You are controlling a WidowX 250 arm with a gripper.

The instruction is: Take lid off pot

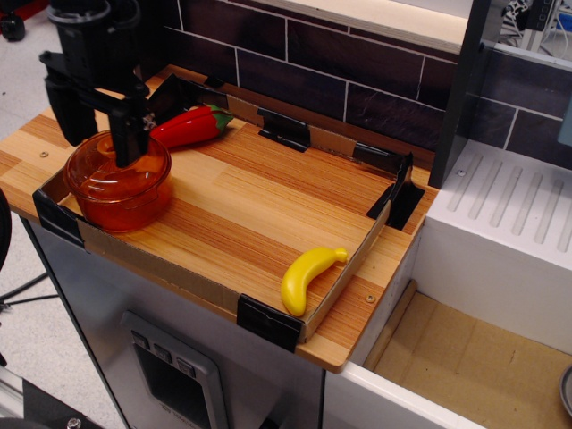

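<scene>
Black hand, upper left of frame: fingers spread, straddling the domed translucent orange lid on the orange plastic pot; contact indeterminate. Wooden counter, dark brick wall behind.

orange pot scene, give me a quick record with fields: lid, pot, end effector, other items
lid: domed translucent orange plastic lid, on the pot
pot: round translucent orange plastic pot, at the left end of the wooden board
end effector: black end effector, fingers down over the lid centre, knob hidden; grip cannot be told
other items: red plastic pepper behind the pot; yellow plastic banana at the front right edge
</scene>
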